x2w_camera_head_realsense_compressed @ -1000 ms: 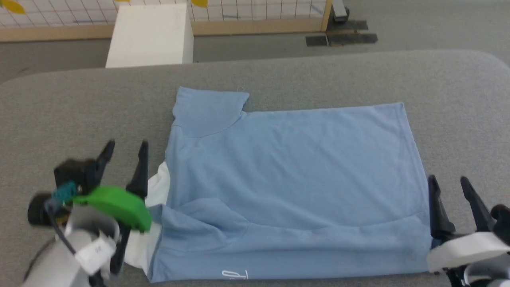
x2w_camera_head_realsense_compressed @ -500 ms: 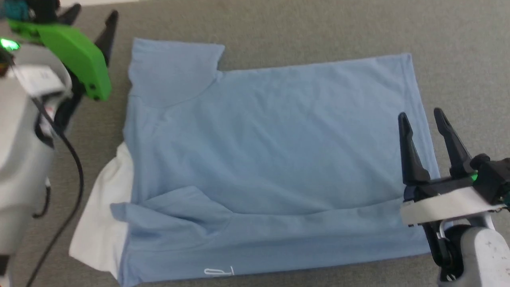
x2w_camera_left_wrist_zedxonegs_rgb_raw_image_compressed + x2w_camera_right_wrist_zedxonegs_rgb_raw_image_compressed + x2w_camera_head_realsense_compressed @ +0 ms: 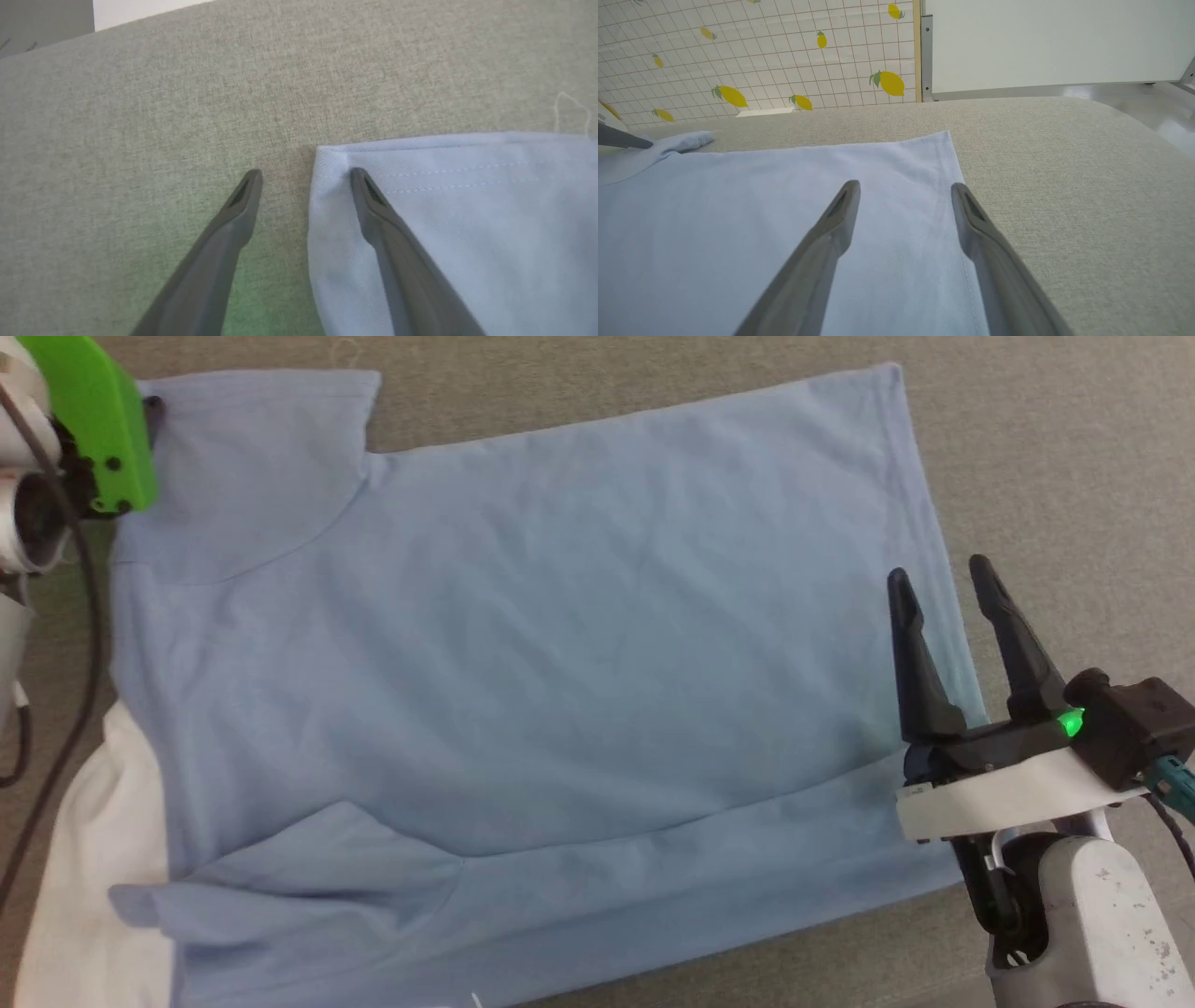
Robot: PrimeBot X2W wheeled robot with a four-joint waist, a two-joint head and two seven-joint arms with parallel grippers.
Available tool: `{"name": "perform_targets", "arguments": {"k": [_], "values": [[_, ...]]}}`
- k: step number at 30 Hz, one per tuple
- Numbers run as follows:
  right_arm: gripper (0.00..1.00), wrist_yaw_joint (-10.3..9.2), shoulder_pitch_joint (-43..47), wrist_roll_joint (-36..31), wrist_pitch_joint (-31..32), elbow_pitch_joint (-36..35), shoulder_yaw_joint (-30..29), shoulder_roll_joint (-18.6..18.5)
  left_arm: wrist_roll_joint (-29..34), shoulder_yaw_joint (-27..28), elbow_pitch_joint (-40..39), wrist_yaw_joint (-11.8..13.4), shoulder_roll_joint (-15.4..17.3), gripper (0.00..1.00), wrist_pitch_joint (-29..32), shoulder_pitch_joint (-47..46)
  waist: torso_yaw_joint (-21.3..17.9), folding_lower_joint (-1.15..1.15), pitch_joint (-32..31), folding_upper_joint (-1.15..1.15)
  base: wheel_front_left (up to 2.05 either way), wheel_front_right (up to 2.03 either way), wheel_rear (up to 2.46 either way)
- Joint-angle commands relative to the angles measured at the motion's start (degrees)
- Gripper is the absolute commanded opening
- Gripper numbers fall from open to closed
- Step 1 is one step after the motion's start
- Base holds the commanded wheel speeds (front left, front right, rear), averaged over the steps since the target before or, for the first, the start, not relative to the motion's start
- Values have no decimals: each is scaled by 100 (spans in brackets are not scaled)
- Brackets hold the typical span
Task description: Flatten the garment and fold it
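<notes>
Right gripper is spread wide and empty, forearm low and nearly level, one finger over cloth and the other along the bottom hem of the light blue garment, which lies flat on the grey fabric surface and stretches away to this gripper's left. Left gripper is also released, holding nothing, pitched down at the far sleeve corner: one finger over the sleeve, the other over bare surface just beside it, contact unclear
</notes>
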Motion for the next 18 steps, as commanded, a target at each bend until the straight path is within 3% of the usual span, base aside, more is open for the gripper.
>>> {"name": "perform_targets", "arguments": {"k": [1, 3, 4, 5, 7, 14, 18], "values": [[100, -9, -104, 64, -52, 29, 29, 20, -23, -16, 34, 71, 64, 100, 142, 3, -187, -1, 163, 0, 0, 0, 0], [100, -9, -109, 80, -70, 57, 53, 24, -73, -4, -8, 145, 115, 100, 297, 65, -217, -1, 176, 0, 0, 0, 0], [100, -9, -108, 87, -76, 72, 57, 25, -105, -1, -50, 171, 137, 38, 370, 109, -226, -1, 179, 0, 0, 0, 0], [100, -9, -106, 90, -73, 84, 57, 27, -154, 10, -80, 194, 143, 0, 442, 152, -227, -1, 178, 0, 0, 0, 0], [100, -9, -116, 88, -47, 90, 48, 28, -267, -10, -195, 174, 179, 0, 670, 255, -214, -1, 167, 0, 0, 0, 0], [100, -9, -804, -135, 231, 21, -34, -137, -269, 2, -610, 171, 254, 0, 573, 338, -122, -1, 133, 0, 0, 0, 0], [100, -9, -1701, -136, 1057, 420, -195, -179, -255, -8, -686, 129, 194, 0, 429, 307, -21, -1, 127, 0, 0, 0, 0]]}}
